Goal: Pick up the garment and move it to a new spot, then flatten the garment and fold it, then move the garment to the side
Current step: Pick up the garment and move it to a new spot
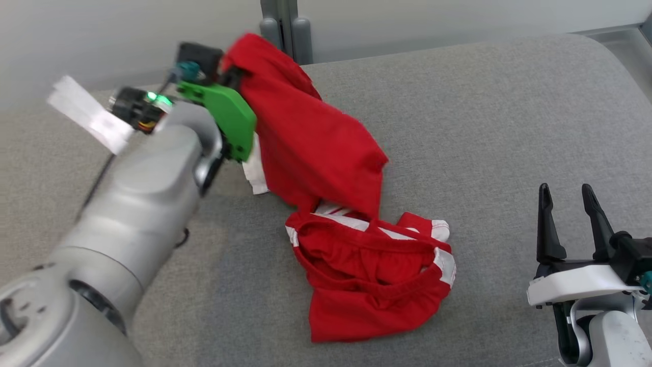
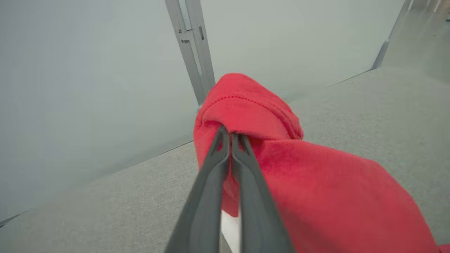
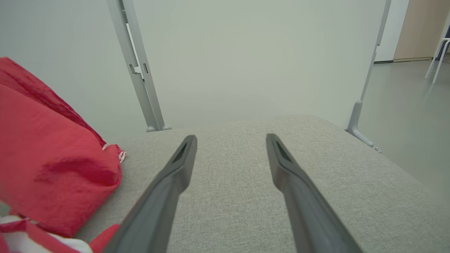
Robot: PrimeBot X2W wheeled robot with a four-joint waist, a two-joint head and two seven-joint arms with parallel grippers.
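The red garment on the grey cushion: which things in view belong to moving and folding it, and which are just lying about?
In the job:
red garment
left end effector, shut on the garment's raised end
right end effector, open
grey cushion under the garment

Just about:
grey post behind the cushion
white tag on the left arm

1. The left claw (image 1: 232,77), on a green mount (image 1: 229,114), pinches the top corner of the red cloth garment with white trim (image 1: 316,148), holding it raised above the grey fabric-covered tabletop (image 1: 509,127).
2. The garment's lower part (its opening gaping) lies bunched on the tabletop.
3. The right claw (image 1: 565,193) stands spread, well apart from it.
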